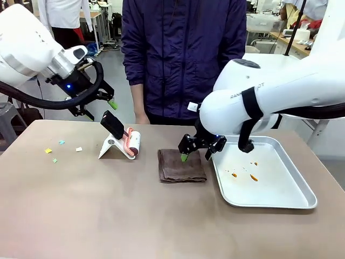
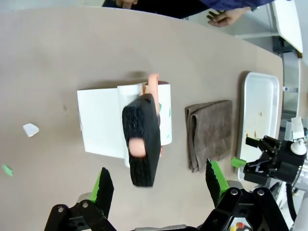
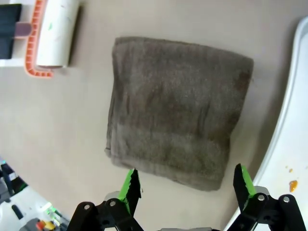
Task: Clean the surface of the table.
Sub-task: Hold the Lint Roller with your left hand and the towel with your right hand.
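Right fingers spread wide above towel beside tray; left fingers wide above lint roller.

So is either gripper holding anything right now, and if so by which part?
Nothing is held. The left gripper is open above the lint roller, the right gripper open above the brown cloth.

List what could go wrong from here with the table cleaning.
1. The open right hand hangs over the folded brown towel close to the tray: a shallow pinch might lift only the top layer, or the towel may catch the tray's rim.
2. The lint roller leans on a white stand; the open left hand may tip the stand when taking it.
3. Wiping could push the paper scraps off the table.
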`<state>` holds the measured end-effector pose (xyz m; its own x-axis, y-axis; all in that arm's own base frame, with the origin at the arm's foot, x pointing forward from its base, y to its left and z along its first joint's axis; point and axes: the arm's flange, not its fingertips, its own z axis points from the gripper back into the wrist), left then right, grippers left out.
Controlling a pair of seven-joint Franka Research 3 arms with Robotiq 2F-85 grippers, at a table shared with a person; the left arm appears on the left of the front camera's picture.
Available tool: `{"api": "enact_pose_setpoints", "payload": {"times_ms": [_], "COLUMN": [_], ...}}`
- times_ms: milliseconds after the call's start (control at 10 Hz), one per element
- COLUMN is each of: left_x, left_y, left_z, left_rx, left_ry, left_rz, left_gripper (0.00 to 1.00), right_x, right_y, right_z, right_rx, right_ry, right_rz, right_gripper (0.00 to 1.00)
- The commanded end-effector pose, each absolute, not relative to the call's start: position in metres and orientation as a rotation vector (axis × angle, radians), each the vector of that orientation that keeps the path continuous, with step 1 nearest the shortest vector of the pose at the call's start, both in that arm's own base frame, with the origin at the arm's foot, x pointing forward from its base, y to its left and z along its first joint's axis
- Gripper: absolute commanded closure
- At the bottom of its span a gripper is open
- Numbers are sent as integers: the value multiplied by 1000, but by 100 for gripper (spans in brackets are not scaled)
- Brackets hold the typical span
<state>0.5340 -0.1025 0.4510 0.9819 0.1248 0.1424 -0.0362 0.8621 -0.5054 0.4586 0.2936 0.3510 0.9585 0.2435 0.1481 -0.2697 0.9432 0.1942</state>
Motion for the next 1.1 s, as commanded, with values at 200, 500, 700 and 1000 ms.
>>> {"api": "enact_pose_setpoints", "payload": {"times_ms": [200, 500, 700, 1000], "left_x": [555, 556, 555, 557], "left_y": [-115, -107, -105, -105], "left_z": [444, 427, 420, 413], "left_rx": [-501, -514, -545, -566], "left_ry": [-84, -45, -33, -26], "left_rz": [90, 90, 82, 71], "left_gripper": [0, 0, 0, 0], "right_x": [473, 478, 479, 486], "right_y": [301, 298, 295, 300], "right_z": [344, 334, 333, 327], "right_rx": [168, 168, 182, 137], "right_ry": [-83, -51, -50, -42], "right_rz": [189, 147, 125, 71], "right_gripper": [0, 0, 0, 0]}}
